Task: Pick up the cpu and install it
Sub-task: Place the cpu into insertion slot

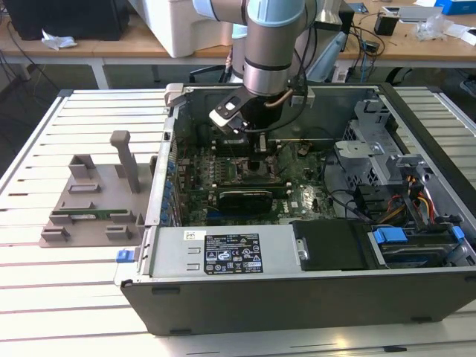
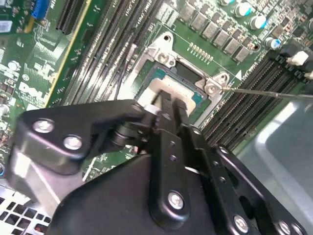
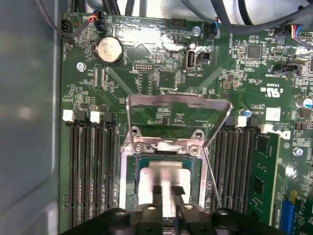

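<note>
The cpu (image 3: pixel 146 185) is a flat square chip with a silver top, lying within the open socket frame (image 3: pixel 128 181) on the green motherboard (image 3: pixel 161 78); in the second wrist view the cpu (image 2: pixel 152 89) shows as a pale patch just past the black gripper body. My gripper (image 3: pixel 167 192) sits directly over the chip's middle, and whether it touches the chip is hidden. In the exterior view the gripper (image 1: pixel 260 143) hangs down inside the open computer case (image 1: pixel 297 297), above the middle of the board.
The socket's metal load plate (image 3: pixel 178 100) and its thin wire lever (image 3: pixel 212 171) stand swung open. Black memory slots flank the socket, with a green card beside them. A black card (image 1: pixel 242 197) lies nearby. A grey fixture (image 1: pixel 89 201) rests on the slatted table.
</note>
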`<state>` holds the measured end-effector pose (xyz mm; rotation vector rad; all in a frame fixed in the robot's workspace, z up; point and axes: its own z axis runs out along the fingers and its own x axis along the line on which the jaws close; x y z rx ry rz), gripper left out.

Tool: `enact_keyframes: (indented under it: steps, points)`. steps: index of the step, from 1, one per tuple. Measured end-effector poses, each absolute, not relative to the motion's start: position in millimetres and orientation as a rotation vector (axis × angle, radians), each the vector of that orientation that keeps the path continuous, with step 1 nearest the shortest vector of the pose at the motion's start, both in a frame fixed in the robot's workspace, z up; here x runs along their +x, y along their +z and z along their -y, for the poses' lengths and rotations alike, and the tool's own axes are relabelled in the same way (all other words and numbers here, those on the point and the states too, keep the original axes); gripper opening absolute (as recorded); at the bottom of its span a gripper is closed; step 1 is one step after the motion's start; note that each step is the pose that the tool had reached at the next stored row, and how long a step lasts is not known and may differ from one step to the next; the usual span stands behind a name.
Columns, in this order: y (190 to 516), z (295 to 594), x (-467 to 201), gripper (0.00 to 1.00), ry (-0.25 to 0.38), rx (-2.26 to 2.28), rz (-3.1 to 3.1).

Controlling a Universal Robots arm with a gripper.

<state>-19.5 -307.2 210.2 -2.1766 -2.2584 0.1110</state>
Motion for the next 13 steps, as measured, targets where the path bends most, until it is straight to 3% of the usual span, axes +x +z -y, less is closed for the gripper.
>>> enact_keyframes:
  steps: [1, 13]
  points:
    - [210.2, 308.4, -19.9, 0.11, 0.111, -2.175, 2.26]
    - [205.5, 311.7, -17.3, 0.11, 0.097, -2.135, 2.286]
